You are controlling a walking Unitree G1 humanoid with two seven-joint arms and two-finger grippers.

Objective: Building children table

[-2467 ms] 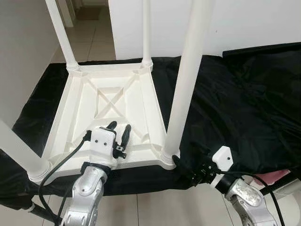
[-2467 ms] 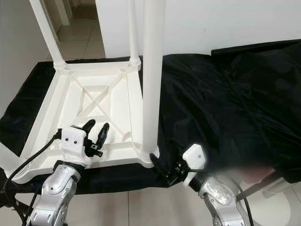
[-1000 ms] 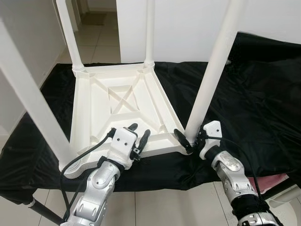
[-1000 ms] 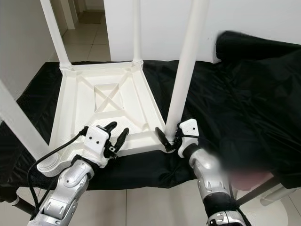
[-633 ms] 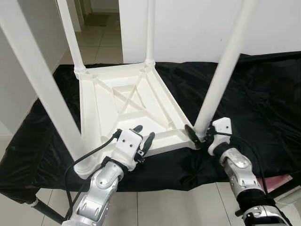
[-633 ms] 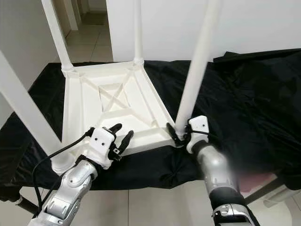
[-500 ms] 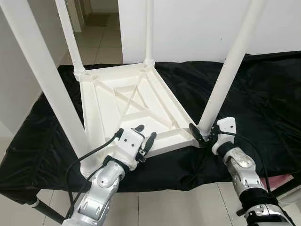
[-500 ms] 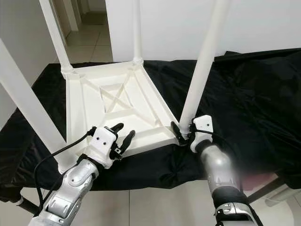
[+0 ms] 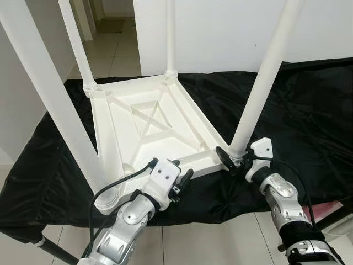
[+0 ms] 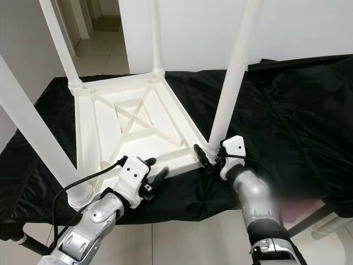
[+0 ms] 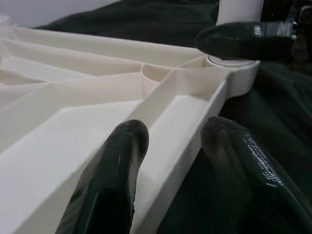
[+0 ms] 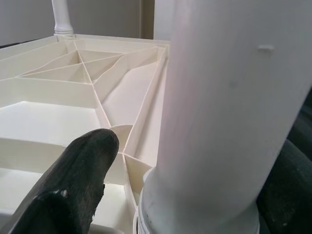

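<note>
A white plastic children's table [image 9: 102,132] lies upside down on black cloth, its legs pointing up. My left gripper [image 9: 185,181] is at the near rim, open, with one finger inside the rim [image 11: 180,131] and one outside it. Those fingers [image 11: 119,161] stand on either side of the rim wall. My right gripper [image 9: 234,158] is at the base of the near right leg [image 9: 259,83], open around it. In the right wrist view that leg [image 12: 229,97] stands between a finger [image 12: 73,185] and a dark one at the frame's edge.
The black cloth [image 9: 309,99] covers a raised surface whose near edge drops to a tiled floor [image 9: 182,243]. A white wall [image 9: 220,33] stands behind it, and a doorway [image 9: 110,22] lies at far left. Something pink [image 9: 325,210] shows under the cloth at the right.
My left gripper has slid right along the near rim and now straddles it. My right gripper was already at the near right leg's base and stays there.
</note>
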